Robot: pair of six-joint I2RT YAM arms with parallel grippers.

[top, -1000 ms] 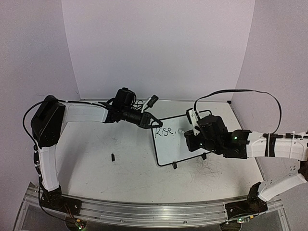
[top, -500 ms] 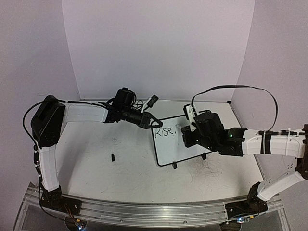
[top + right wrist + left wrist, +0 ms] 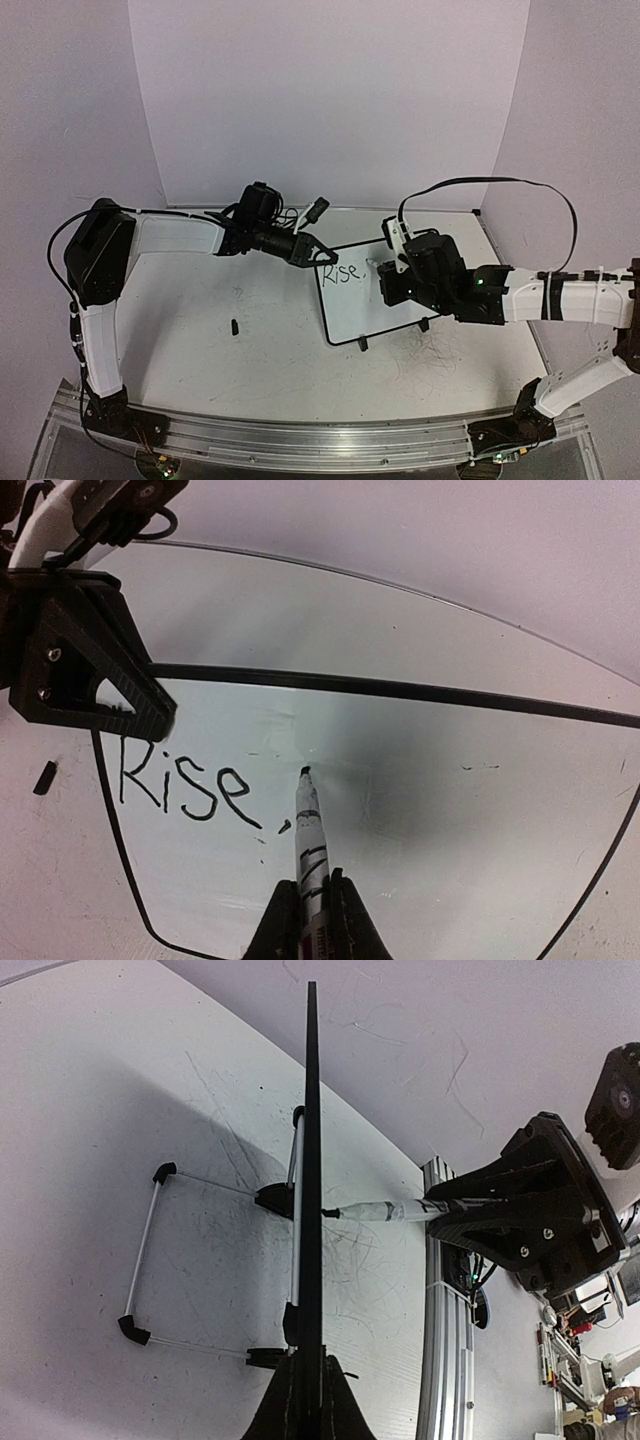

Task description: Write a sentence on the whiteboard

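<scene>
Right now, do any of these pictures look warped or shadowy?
Right wrist view: the lens bends the board's straight frame into a curve, and a grey shadow surrounds the marker tip. Left wrist view: the board casts a shadow leftward on the table. Top view: evenly lit, slightly soft.

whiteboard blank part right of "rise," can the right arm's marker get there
Probably yes. The right gripper holds the marker tip at the whiteboard just past "Rise,", the surface beyond is bare, and the left gripper clamps a corner off to the side.
</scene>
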